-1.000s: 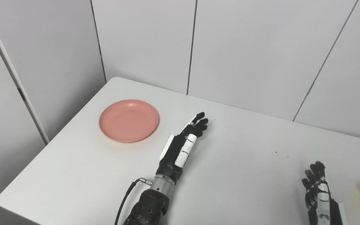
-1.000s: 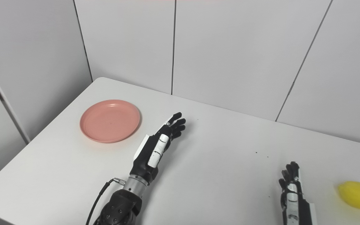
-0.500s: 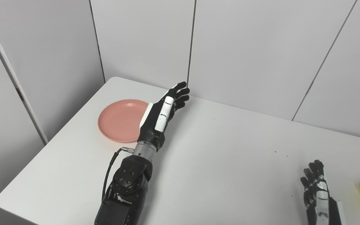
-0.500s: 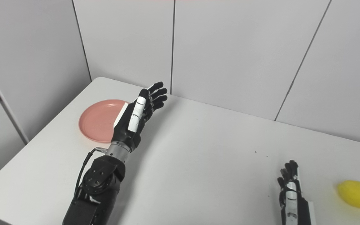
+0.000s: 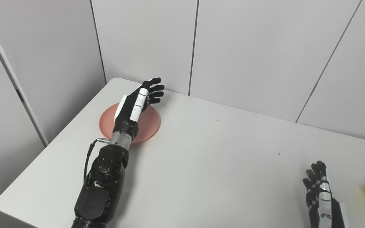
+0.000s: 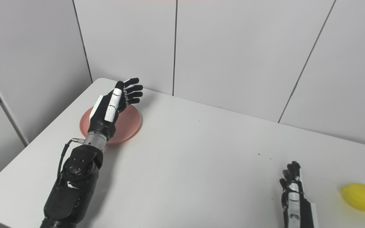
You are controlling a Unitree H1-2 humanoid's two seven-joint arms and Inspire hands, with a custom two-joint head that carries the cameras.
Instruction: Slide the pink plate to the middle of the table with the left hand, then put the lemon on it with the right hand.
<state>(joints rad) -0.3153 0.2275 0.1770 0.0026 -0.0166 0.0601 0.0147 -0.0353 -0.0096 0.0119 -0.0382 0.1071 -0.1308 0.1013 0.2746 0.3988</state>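
We can read no text, label, brand, number or sign anywhere in either view. The surfaces nearest the left hand (image 5: 134, 106) carry no lettering we can make out, and the same goes for those beside the right hand (image 6: 291, 193).

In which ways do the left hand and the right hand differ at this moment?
The left hand reaches far across the table, over the pink plate; the right hand waits at the near edge, beside the lemon but apart from it. The left forearm is fully in view; the right arm is mostly cut off. Both are open, fingers extended, holding nothing.
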